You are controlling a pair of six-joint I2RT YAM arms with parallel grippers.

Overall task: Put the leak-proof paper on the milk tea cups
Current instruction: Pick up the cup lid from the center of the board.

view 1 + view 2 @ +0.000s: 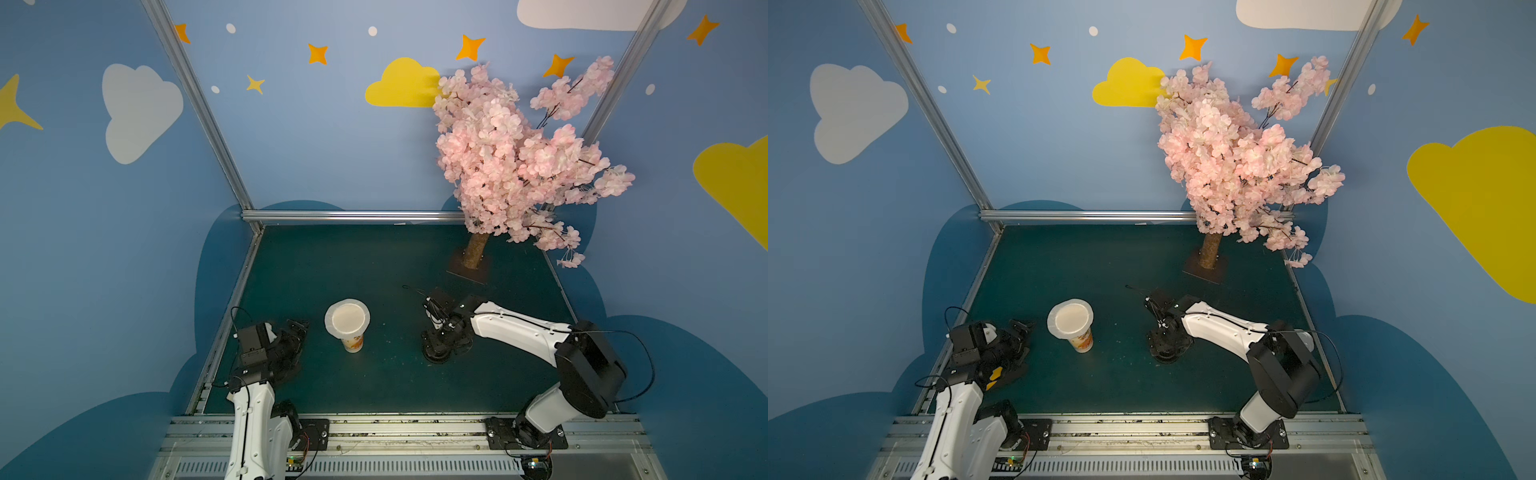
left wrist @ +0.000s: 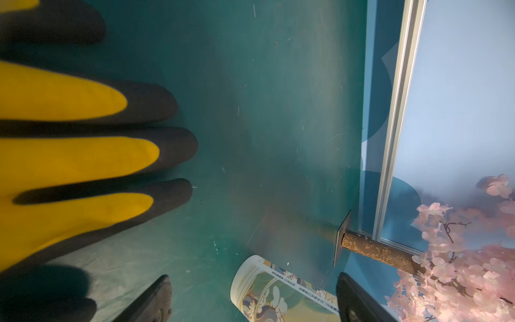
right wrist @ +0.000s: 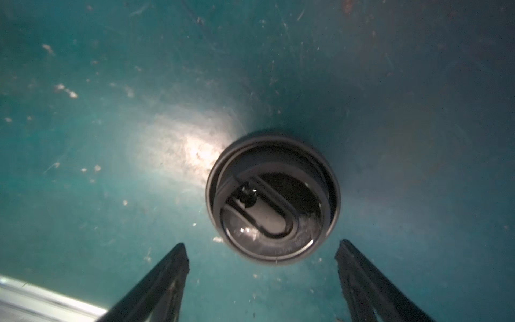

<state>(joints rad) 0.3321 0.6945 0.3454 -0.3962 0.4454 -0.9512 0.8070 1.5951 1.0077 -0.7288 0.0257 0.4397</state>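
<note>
Blue cloud-painted walls (image 1: 311, 137) enclose scuffed teal tabletop (image 1: 374, 266) bearing cup (image 1: 353, 343).

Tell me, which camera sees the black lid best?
The right wrist view: the black lid lies whole, close and unblocked. In both top views only a dark edge shows under the right arm. The left wrist view misses it.

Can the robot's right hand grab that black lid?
Probably yes. The right hand hangs open right above the lid, which lies alone on the green table, with nothing between them.
</note>
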